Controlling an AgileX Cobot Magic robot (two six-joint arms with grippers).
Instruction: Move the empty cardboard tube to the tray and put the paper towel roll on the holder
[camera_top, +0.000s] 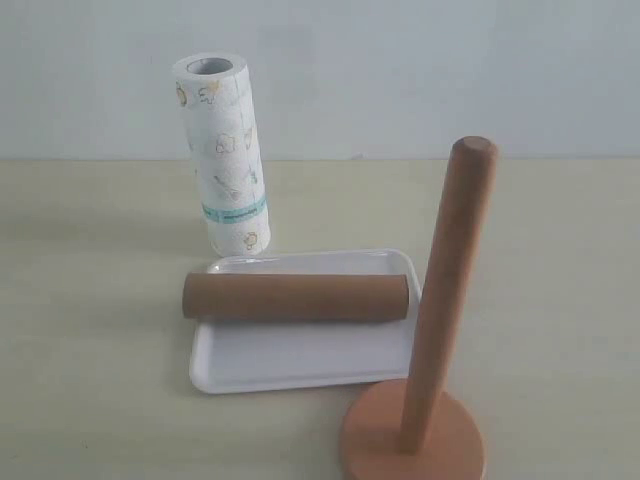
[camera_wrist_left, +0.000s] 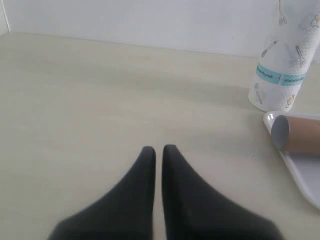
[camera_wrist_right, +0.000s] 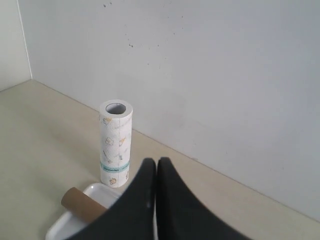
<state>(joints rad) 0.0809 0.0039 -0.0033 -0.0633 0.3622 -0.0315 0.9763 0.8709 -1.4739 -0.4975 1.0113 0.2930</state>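
The left gripper (camera_wrist_left: 158, 150) and the right gripper (camera_wrist_right: 156, 162) are almost closed and hold nothing. The cardboard tube (camera_top: 298, 297) lies on the tray (camera_top: 290, 365), away from both. The paper towel roll (camera_top: 222, 155) stands just behind.

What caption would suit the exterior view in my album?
A brown cardboard tube lies across a white tray, a printed white paper towel roll upright behind, an orange-brown wooden holder empty in front.

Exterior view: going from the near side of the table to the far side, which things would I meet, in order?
holder → tray, with the empty cardboard tube lying across it → paper towel roll, standing upright behind the tray.
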